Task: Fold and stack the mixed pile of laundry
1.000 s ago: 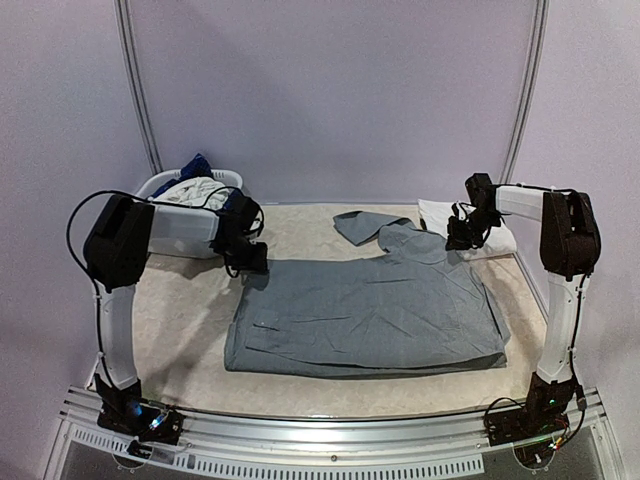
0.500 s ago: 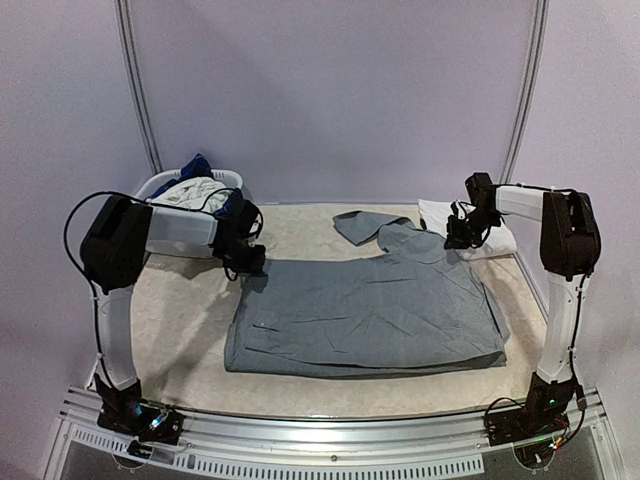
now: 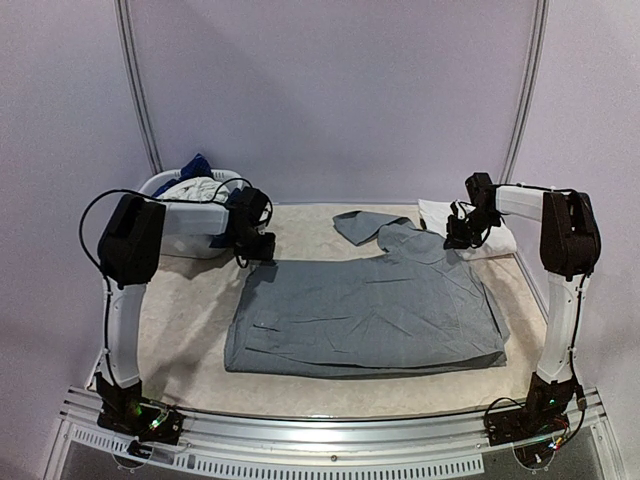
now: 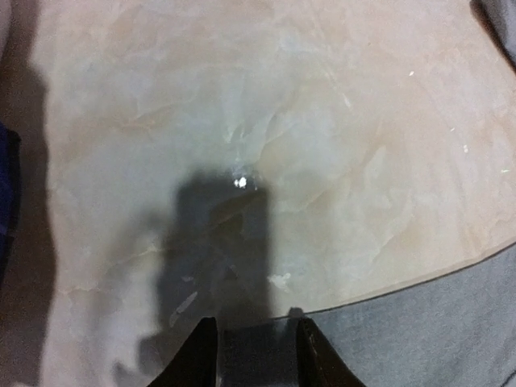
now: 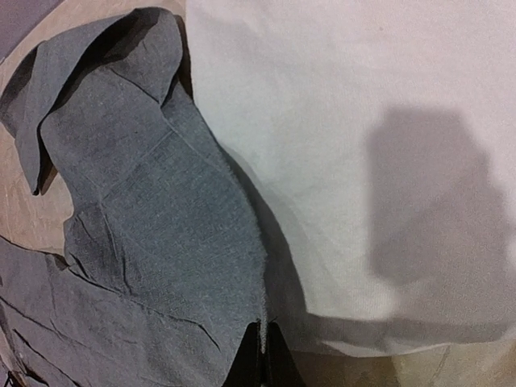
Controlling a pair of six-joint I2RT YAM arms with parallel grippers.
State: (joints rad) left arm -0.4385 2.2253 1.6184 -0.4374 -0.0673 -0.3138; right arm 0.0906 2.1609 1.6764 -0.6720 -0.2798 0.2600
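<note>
At far right, grey T-shirt [image 5: 161, 242] edge, pinched in right hand [image 5: 262, 345]

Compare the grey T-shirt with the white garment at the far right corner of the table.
Colour: the grey T-shirt is mid-grey, the white garment plain white.
Pose: the grey T-shirt lies spread wide across the middle of the table; the white garment sits as a compact bundle.
Surface: the grey T-shirt is creased, the white garment looks smooth.
Both are soft cloth, lying edge to edge.
</note>
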